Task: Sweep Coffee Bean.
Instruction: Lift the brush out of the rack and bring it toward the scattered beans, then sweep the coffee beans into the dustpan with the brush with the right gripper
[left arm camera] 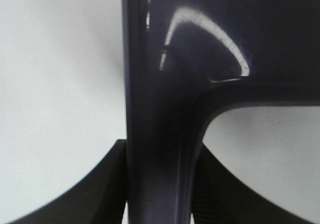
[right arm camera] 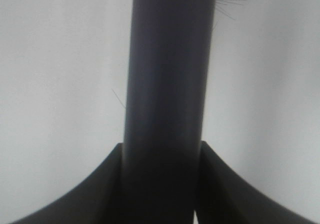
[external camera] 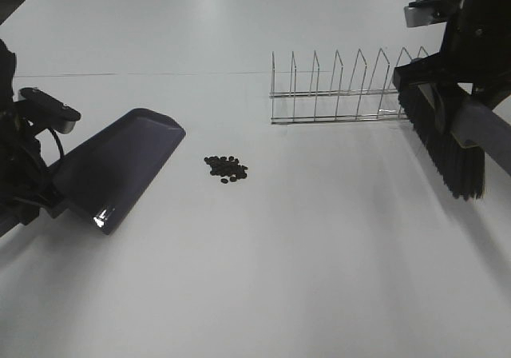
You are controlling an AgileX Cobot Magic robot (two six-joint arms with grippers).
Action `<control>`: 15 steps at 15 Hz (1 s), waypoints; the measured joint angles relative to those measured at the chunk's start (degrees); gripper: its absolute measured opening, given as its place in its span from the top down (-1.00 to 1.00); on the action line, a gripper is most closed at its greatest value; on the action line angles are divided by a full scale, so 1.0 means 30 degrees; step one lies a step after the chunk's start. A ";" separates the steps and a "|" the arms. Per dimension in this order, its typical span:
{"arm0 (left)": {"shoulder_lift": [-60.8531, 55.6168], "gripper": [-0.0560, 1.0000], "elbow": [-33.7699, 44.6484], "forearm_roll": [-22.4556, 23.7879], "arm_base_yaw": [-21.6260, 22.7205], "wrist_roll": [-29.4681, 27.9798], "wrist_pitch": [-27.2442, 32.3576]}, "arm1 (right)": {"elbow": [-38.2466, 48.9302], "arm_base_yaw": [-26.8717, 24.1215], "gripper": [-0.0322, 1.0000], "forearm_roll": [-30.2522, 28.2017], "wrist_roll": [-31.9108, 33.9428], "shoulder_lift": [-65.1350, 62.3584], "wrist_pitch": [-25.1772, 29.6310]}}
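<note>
Lying in a small dark cluster on the white worktop (external camera: 319, 278), the coffee beans (external camera: 226, 169) sit near the dustpan (external camera: 120, 166) on the left and well apart from the brush (external camera: 443, 146), which is beside the right end of a wire rack (external camera: 339, 86). Left wrist view: the left tool (left arm camera: 161, 184) is clamped tight on the dustpan's handle. Right wrist view: the right tool (right arm camera: 162, 184) is clamped on the brush's handle.

Wire rack (external camera: 339, 86): chrome, upright dividers in a row.
Table (external camera: 303, 278): white, matte, bearing the rack.
Seam (external camera: 144, 74): thin line on the table, running up to the rack.
</note>
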 joint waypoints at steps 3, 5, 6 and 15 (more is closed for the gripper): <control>0.1585 0.28 -0.1719 0.0000 -0.0726 -0.0267 0.1662 | 0.0000 0.2292 0.33 -0.1089 0.0859 0.1184 0.0000; 0.2196 0.28 -0.2483 0.0000 -0.1184 -0.0267 0.2330 | -0.0286 0.3247 0.33 -0.1241 0.0879 0.2483 -0.0019; 0.2368 0.28 -0.2597 0.0000 -0.1471 -0.0267 0.2445 | -0.0707 0.3648 0.33 -0.1318 0.0879 0.3018 -0.0038; 0.2617 0.28 -0.2617 -0.0210 -0.1872 -0.0191 0.2693 | -0.8098 0.6856 0.33 -0.0248 0.0344 0.7888 -0.0038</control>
